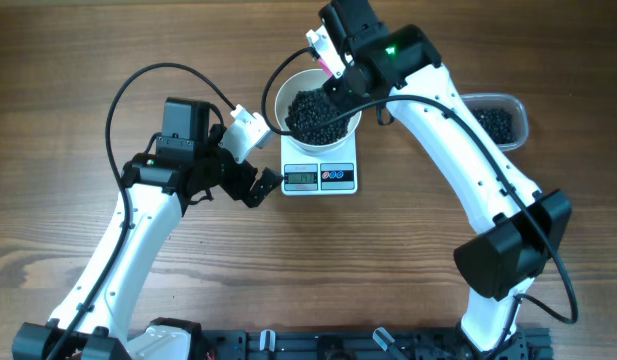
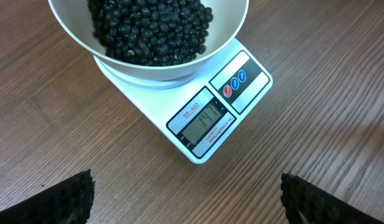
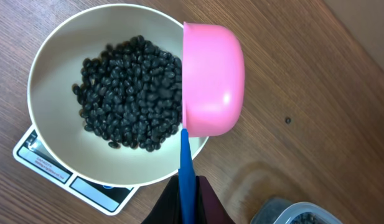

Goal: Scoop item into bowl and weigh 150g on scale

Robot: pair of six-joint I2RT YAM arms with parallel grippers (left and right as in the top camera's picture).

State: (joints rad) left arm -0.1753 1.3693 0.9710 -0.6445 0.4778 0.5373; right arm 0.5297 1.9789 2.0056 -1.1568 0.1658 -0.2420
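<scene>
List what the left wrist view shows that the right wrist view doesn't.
Left wrist only: the scale's readable display, its buttons, and the left gripper open. Right wrist only: the pink scoop tipped at the bowl's rim, its blue handle in the shut right gripper, and the clear tub's corner. Both: the white bowl of black beans on the scale.

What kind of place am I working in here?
Probably a robot test bench, not a kitchen: a wood-grain table, left arm and right arm based at its edge, plus a scale, a bowl of black beans and a pink scoop.
</scene>
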